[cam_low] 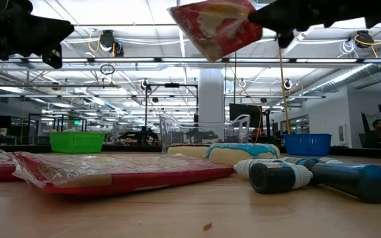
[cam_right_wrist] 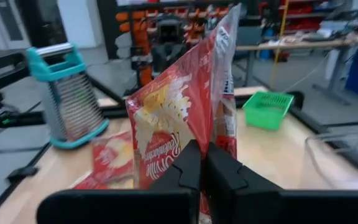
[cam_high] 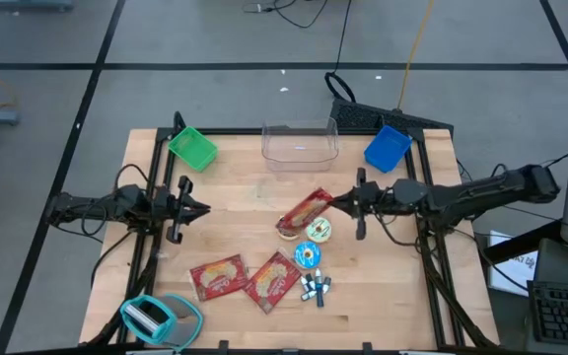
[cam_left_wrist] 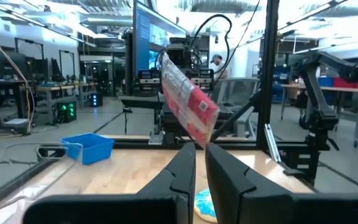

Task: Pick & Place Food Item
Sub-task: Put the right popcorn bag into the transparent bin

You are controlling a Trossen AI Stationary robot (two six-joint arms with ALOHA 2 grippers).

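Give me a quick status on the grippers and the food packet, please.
Right gripper shut on red packet, held above the table. Left gripper empty, moving at the left. Clear bin unobstructed.

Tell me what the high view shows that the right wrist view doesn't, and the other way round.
Only the high view shows the blue basket, the blue markers, the round blue-iced items and the left gripper moving at the table's left. Only the right wrist view shows the held packet's printed front close up. Both show the right gripper shut on the red food packet, the green basket, the teal grater and the clear container.
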